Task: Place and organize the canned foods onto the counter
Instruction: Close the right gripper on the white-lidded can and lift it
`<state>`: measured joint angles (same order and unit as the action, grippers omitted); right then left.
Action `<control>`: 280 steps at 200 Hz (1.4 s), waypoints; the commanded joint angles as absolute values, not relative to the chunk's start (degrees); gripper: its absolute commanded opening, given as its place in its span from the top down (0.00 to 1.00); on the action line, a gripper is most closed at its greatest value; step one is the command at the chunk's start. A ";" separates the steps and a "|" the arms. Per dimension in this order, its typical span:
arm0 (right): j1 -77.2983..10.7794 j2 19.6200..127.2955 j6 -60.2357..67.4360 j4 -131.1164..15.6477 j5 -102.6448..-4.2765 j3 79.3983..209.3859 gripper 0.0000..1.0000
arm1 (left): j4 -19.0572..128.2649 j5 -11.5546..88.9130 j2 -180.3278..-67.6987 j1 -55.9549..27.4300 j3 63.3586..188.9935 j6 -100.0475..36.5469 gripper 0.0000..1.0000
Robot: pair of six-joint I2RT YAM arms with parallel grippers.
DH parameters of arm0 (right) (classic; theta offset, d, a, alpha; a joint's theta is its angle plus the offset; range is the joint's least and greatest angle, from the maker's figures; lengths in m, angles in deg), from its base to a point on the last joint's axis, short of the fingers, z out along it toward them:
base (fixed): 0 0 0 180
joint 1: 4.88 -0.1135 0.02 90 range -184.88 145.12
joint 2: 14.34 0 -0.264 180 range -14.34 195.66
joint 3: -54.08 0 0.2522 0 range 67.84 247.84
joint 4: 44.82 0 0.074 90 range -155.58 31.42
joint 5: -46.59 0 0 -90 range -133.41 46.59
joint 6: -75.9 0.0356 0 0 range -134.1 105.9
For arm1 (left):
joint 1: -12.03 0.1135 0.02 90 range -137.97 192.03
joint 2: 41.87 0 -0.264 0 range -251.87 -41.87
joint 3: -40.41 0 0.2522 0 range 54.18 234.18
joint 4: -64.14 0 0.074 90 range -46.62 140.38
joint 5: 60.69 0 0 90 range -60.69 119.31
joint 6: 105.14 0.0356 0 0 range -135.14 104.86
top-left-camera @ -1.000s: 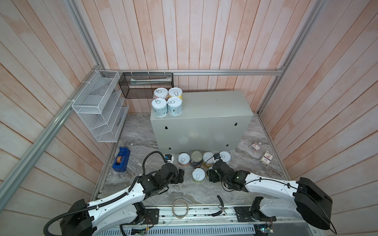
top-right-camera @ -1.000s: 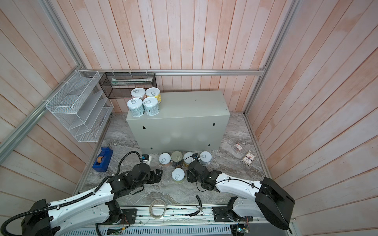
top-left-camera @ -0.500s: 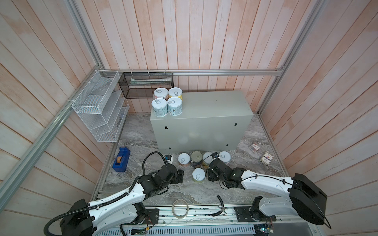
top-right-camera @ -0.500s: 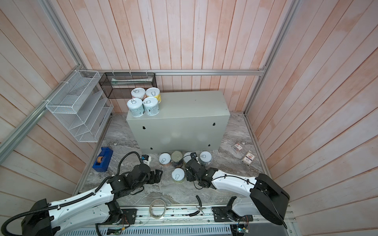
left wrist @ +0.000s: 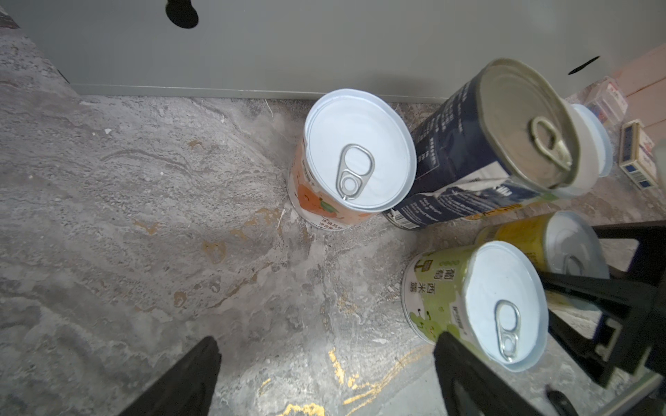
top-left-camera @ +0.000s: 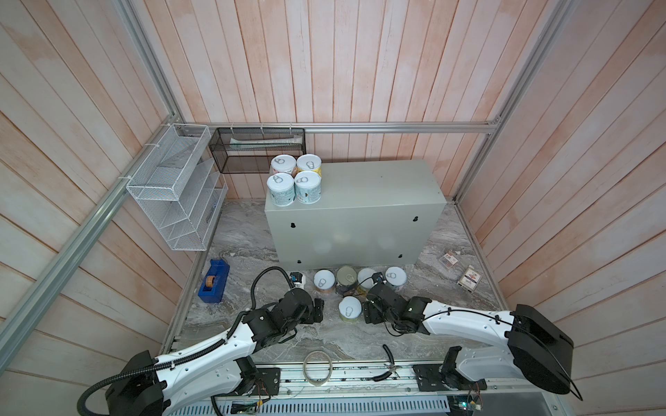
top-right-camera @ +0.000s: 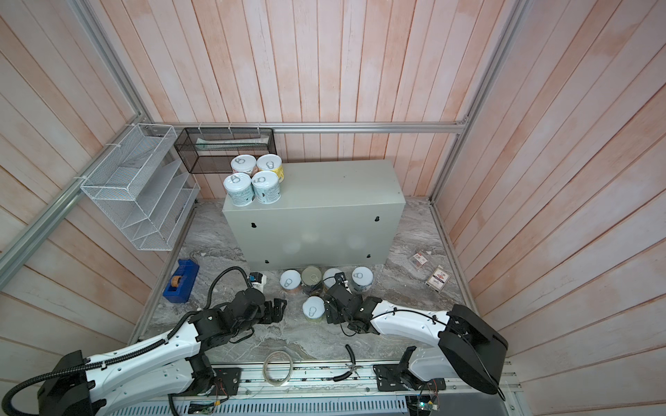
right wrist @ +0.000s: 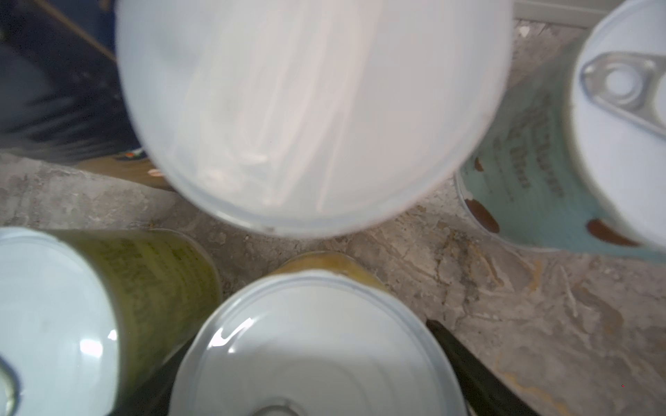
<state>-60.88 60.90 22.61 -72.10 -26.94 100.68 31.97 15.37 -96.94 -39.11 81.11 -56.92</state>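
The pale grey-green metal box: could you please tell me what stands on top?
Four short silver-lidded cans cluster on the box at its left; front two mostly hide the rear labels.

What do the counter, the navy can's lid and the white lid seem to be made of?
Counter: probably painted sheet metal, matte grey-green, crisp folded edges.
Navy can's lid: bare dull metal, with a pull tab.
White lid: likely translucent plastic, milky and smooth.

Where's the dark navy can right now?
In both top views the navy can stands mid-scene on the marble floor before the counter, between the orange can and the white-lidded can.
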 commanded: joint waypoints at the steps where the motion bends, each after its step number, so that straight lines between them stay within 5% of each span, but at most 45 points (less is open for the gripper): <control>1: -61.28 61.08 24.33 -73.00 -27.66 99.95 0.12 | 32.63 14.46 -96.33 -39.26 80.56 -56.63 0.05; 58: -61.30 61.80 24.63 -69.70 -26.17 98.74 0.18 | 32.48 14.02 -95.30 -39.30 79.95 -57.15 0.05; 80: -61.30 62.38 24.83 -68.68 -25.56 98.51 0.29 | 32.17 13.75 -94.81 -39.30 79.76 -57.42 0.05; 98: -61.30 62.65 24.88 -68.74 -25.60 98.60 0.53 | 31.98 13.66 -94.30 -39.31 79.75 -57.33 0.05; 113: -61.30 62.34 24.69 -69.46 -26.13 98.87 0.92 | 31.76 13.58 -94.16 -39.31 79.74 -57.20 0.05; 119: -61.30 62.15 24.58 -70.15 -26.34 99.28 1.00 | 31.74 13.58 -94.15 -39.31 79.75 -57.20 0.05; 216: -59.80 52.45 18.30 -95.97 -37.30 122.45 1.00 | 30.78 14.10 -94.13 -39.35 80.79 -56.58 0.05; 280: -57.94 56.54 9.19 -112.31 -31.50 149.63 1.00 | 29.97 14.45 -93.81 -39.30 81.81 -56.01 0.05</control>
<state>-59.55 55.61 14.57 -105.24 -35.00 141.03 30.81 15.33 -94.53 -39.11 80.46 -56.73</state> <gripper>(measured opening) 0.735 0.947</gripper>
